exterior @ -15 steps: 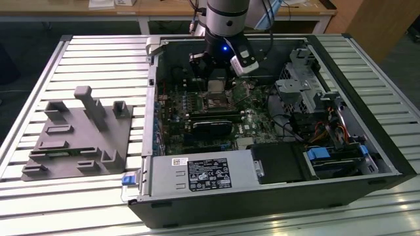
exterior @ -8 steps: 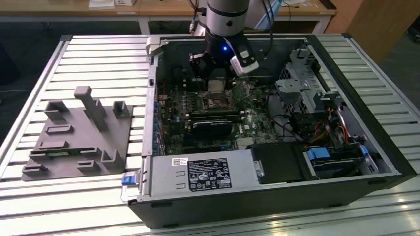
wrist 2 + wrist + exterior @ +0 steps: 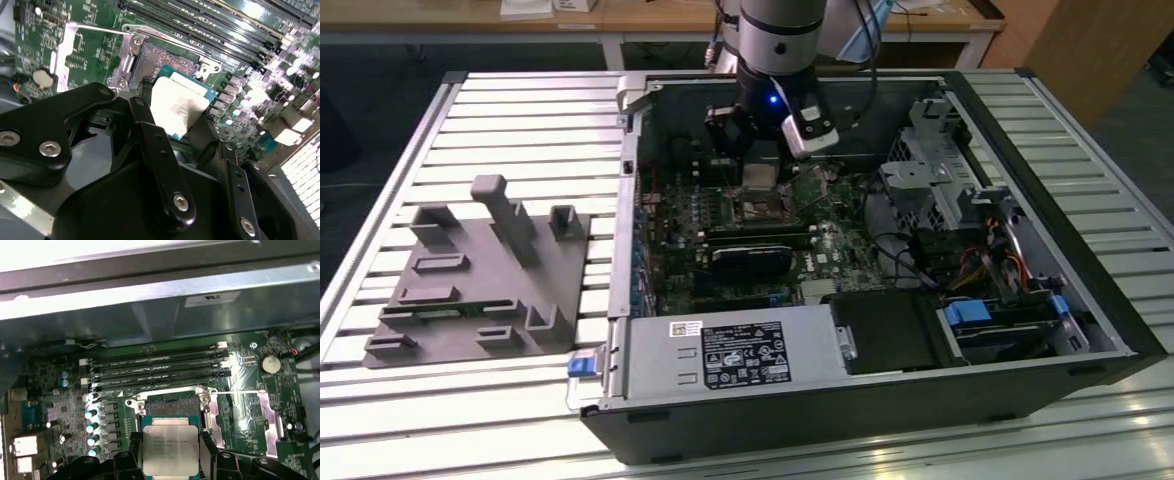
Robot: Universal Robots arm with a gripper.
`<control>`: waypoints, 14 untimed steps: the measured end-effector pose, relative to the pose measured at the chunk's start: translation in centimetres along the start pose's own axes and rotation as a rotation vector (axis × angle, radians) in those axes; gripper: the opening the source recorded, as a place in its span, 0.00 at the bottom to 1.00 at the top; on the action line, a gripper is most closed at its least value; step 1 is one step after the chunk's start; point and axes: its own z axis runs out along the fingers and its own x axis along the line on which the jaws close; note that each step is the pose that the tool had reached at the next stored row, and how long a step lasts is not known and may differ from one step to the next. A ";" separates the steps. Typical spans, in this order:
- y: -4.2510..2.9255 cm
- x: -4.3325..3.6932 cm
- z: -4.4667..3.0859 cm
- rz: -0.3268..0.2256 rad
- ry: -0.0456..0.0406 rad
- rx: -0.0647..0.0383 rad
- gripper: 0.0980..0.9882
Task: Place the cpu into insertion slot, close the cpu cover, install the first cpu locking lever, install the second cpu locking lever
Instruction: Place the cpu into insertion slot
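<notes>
The slatted table (image 3: pixel 400 150) is taken up by the open computer case (image 3: pixel 1014 300), with a grey fixture (image 3: pixel 480 270) left idle on the exterior view's left. Into the case the arm (image 3: pixel 781 40) is reached down, over the green circuit board (image 3: pixel 250 365) and past the long memory slots (image 3: pixel 155 365). Now to the gripper (image 3: pixel 170 456): its black fingers (image 3: pixel 145 107) are closed against two opposite edges of the cpu (image 3: pixel 170 450), and the chip is held flat, silver top towards the cameras in both wrist views. The insertion slot (image 3: pixel 170 407) is seen bare and dark, and the cpu is carried just above and slightly to one side of it, not yet seated. The cpu cover (image 3: pixel 216 415) appears swung open beside the slot, with a thin wire lever (image 3: pixel 240 391) raised clear. As for handling, the chip is judged light, stiff and thin, its metal top smooth enough to slip. It is best taken by the bare side edges alone, as is being done here, since the underside contacts and the slot's pins are likely to be damaged by any tilt or sideways scrape.
</notes>
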 end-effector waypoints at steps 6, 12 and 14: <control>-0.01 0.00 0.10 0.097 -0.0095 0.002 0.49; -0.01 0.00 0.15 0.192 -0.0215 0.010 0.49; -0.01 0.00 0.15 0.220 -0.0253 0.012 0.49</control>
